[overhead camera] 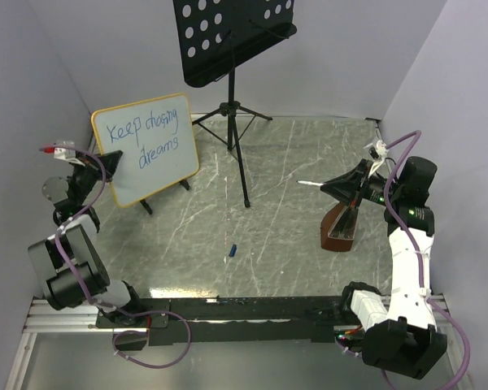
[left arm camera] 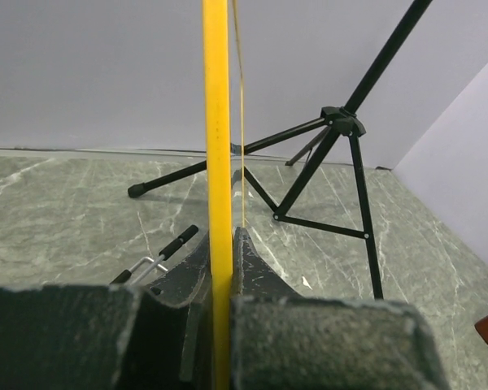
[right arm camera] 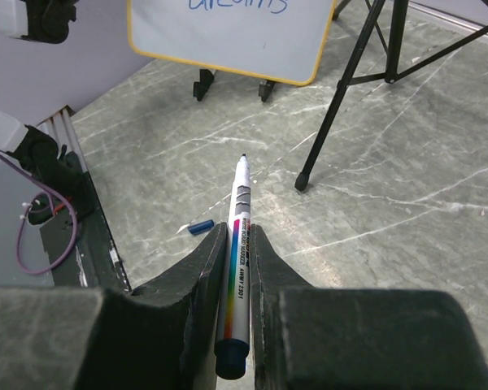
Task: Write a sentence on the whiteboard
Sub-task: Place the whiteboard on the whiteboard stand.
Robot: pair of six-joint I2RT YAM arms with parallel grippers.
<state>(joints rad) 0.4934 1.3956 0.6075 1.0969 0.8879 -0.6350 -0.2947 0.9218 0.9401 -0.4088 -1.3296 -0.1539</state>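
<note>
Grey-green marbled stone makes up the table top [overhead camera: 293,162] on which everything is set. Nearest, on the right side, the right gripper [right arm camera: 237,234] is seen with its jaws closed tight on a white marker [right arm camera: 239,195]. The marker is uncapped, and its dark tip is pointed forward past the fingertips. It is held in the air, well apart from the board. A brown object [overhead camera: 339,231] is noted on the table close by that gripper in the top view; what it is cannot be told. A small blue cap [overhead camera: 232,251] is lying loose on the stone near mid-table, between the two arms.

On the left side, the left gripper [left arm camera: 222,241] is clamped on the yellow-orange frame edge of the whiteboard [overhead camera: 146,183], and the edge is seen running upright between the fingers. The whiteboard is stood on small black feet at the far left of the table. The sentence [overhead camera: 146,136] is written on it in blue, in two lines: "Keep chasing" over "dreams". Farthest back, a black perforated music stand [overhead camera: 228,41] is set on a tripod, with one leg near the board's right side.
</note>
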